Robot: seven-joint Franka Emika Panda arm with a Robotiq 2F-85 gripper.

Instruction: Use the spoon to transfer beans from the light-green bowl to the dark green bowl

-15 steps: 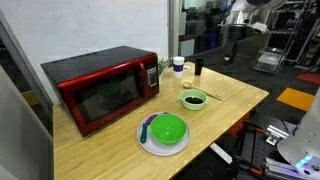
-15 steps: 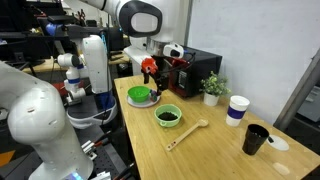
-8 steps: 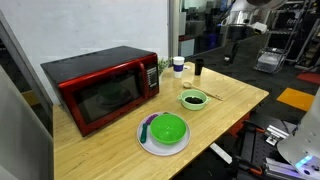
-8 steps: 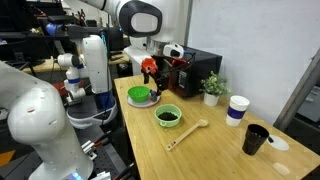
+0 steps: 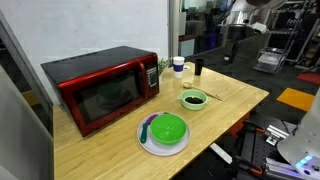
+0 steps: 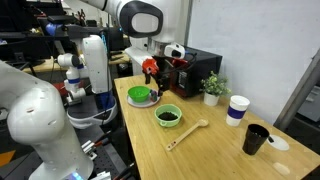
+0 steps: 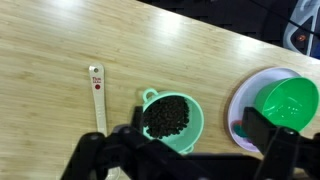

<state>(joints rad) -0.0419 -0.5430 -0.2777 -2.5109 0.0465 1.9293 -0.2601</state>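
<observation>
The spoon (image 7: 98,95), pale wood with a red mark on its handle, lies flat on the wooden table to the left of the light-green bowl (image 7: 196,118). That small bowl holds the dark beans (image 7: 167,116). The dark green bowl (image 7: 290,103) stands on a white plate (image 7: 238,105) to the right. In the exterior views I see the spoon (image 6: 188,133), the light-green bowl (image 6: 168,116) (image 5: 192,99) and the dark green bowl (image 6: 139,95) (image 5: 168,129). My gripper (image 7: 193,133) (image 6: 150,72) hangs open well above the table, over the light-green bowl, holding nothing.
A red microwave (image 5: 103,88) stands at the back of the table. A small potted plant (image 6: 211,88), a white cup (image 6: 237,110) and a black cup (image 6: 256,139) stand beyond the spoon. Small coloured items (image 5: 147,127) lie on the plate beside the big bowl.
</observation>
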